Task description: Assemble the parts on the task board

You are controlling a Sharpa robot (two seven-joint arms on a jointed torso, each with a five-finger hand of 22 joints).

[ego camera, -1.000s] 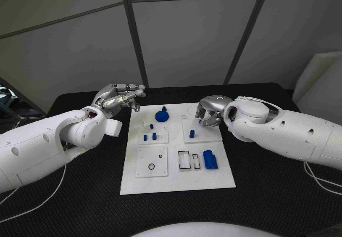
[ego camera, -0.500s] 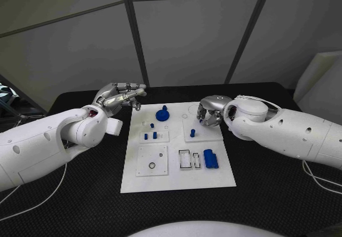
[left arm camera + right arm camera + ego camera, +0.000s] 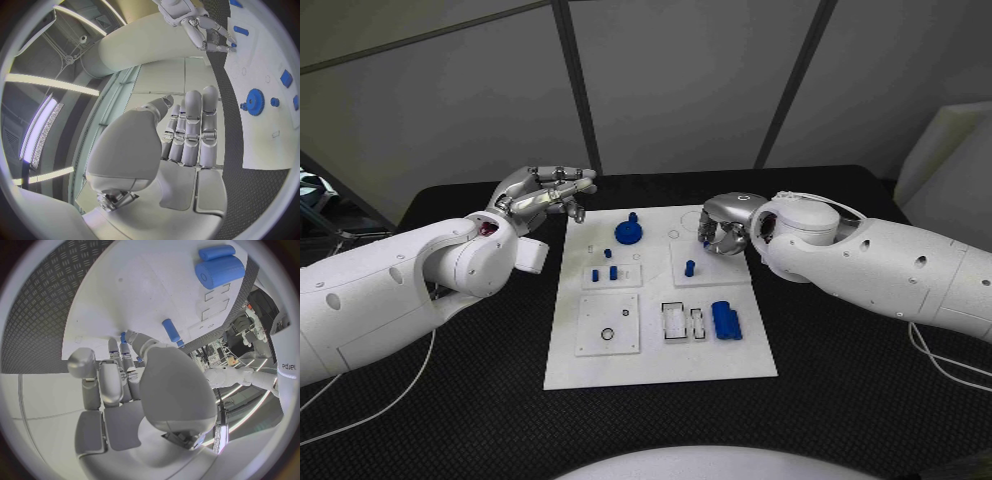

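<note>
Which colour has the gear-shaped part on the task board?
Blue. The gear shows best in the left wrist view.

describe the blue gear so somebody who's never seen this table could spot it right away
Find the white task board in the middle of the black table. At its far end, between the two hands, lies the blue gear. It is the one round, toothed disc with a knob on top; the other blue parts are small pegs and cylinders.
</note>
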